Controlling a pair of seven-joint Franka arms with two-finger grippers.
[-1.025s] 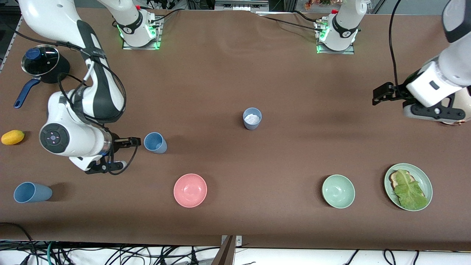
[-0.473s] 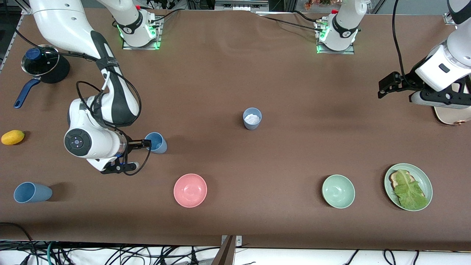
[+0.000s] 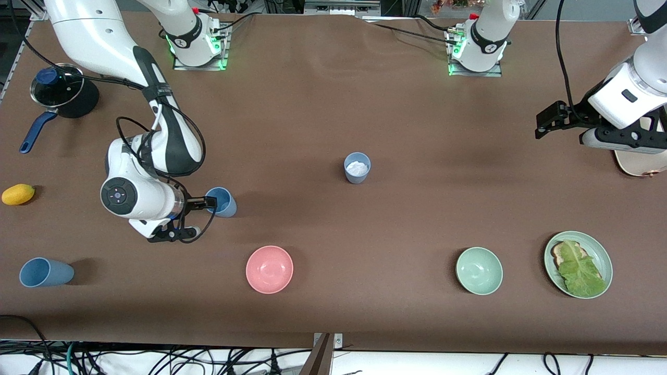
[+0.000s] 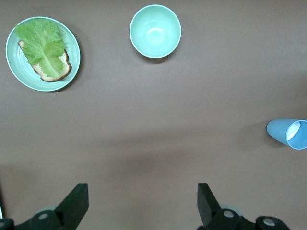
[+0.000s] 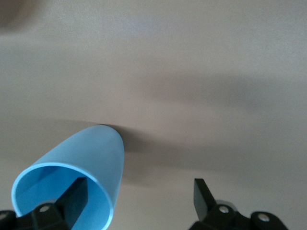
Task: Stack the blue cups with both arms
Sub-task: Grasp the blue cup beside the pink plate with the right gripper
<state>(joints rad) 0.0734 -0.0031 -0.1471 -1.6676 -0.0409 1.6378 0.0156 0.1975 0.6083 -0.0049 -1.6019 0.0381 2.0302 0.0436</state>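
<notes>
step: right gripper point(image 3: 208, 203) straddling the rim of an upright blue cup point(image 3: 221, 202), one finger inside, jaws wide, nothing clamped.
cup place: mid-table, toward right arm's end.
advice: close gently on the wall, lift straight.
left gripper point(image 3: 544, 125): open, empty, waiting.

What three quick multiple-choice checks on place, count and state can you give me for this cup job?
1. The right gripper is at: A a blue cup; B the pink bowl; C the green bowl.
2. Blue cups on the table: A two; B three; C four.
3. The left gripper's fingers: A open; B shut on a cup; C shut on a bowl.
1 A: its fingers straddle that cup's wall.
2 B: that one, one mid-table, one toward the right arm's end.
3 A: apart, nothing between.
</notes>
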